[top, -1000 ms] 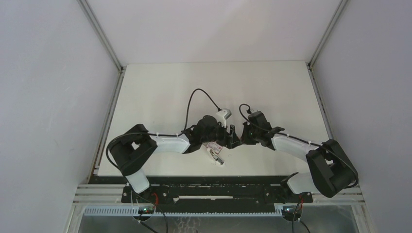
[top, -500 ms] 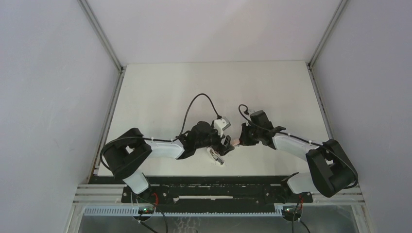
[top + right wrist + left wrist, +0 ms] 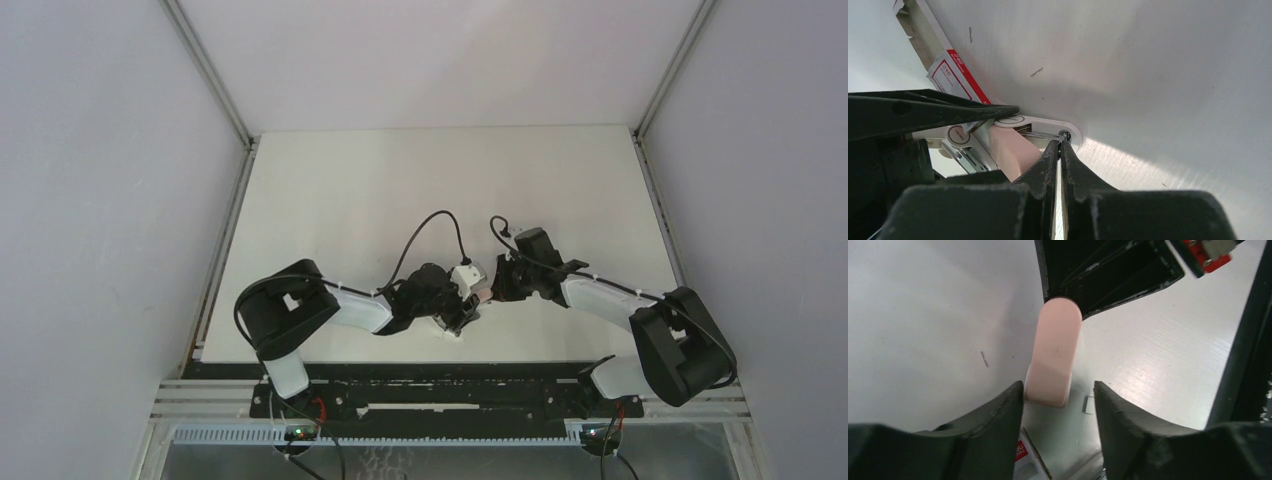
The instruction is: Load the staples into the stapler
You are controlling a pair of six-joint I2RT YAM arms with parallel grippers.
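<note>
Left gripper now nearer table's front edge, astride pink stapler.

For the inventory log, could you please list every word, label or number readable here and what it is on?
Nothing reads clearly.
staple box: red-framed label, print too blurred to read.
stapler: round marks, lettering too small to read.

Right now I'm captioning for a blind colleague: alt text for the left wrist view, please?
A pale pink, round-ended plastic stapler arm sits between the left gripper's open black fingers, over a white table. The black right gripper is at its far end, and a red-and-white cardboard staple box shows at the bottom.
</note>
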